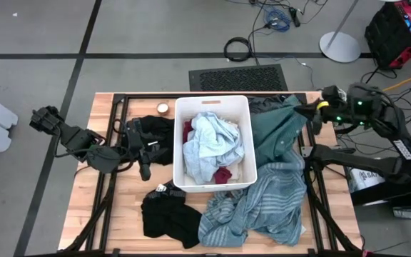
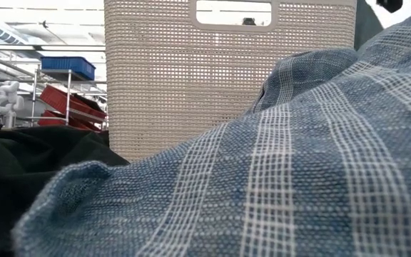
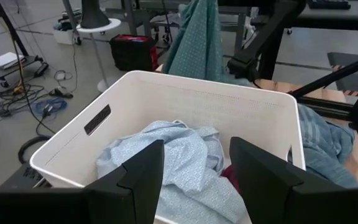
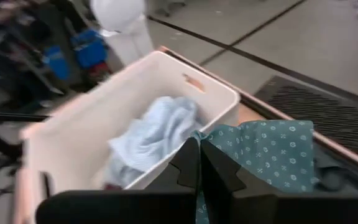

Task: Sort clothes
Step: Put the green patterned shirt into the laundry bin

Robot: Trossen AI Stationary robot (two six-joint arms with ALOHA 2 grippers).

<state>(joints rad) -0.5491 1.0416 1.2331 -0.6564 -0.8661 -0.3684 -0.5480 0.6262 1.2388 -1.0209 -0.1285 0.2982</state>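
Right gripper (image 4: 197, 163) is clamped shut on the teal dotted garment (image 4: 263, 152): in the right wrist view the two dark fingers meet at lower centre with a fold of that cloth pinched between them, the rest spreading to the right of the jaws. In the high view the right gripper (image 1: 312, 109) sits at upper right, off the bin's far right corner, and the teal dotted garment (image 1: 277, 128) drapes from it down along the bin's right wall. Left gripper (image 3: 194, 165) is released, jaws about half open with nothing between them; in the left wrist view its fingers (image 3: 143, 171) frame the bin's near rim at bottom centre, light blue cloth visible through the gap but not touched. In the high view the left gripper (image 1: 143, 165) is left of centre, just beside the bin's left wall, over the black garment (image 1: 159, 139) lying there. White plastic bin (image 1: 179, 143) at centre of the wooden table (image 1: 120, 221) holds the light blue garment (image 1: 209, 143) plus a small magenta piece (image 1: 222, 175) at the near end. Blue-grey striped garment (image 1: 262, 207) is piled at lower right of the table, touching the bin's near right corner; it fills most of the low view, striped garment (image 2: 298, 164) in front of the perforated bin wall (image 2: 170, 78). A second black garment (image 1: 166, 214) lies lower centre-left, just beside the striped one.
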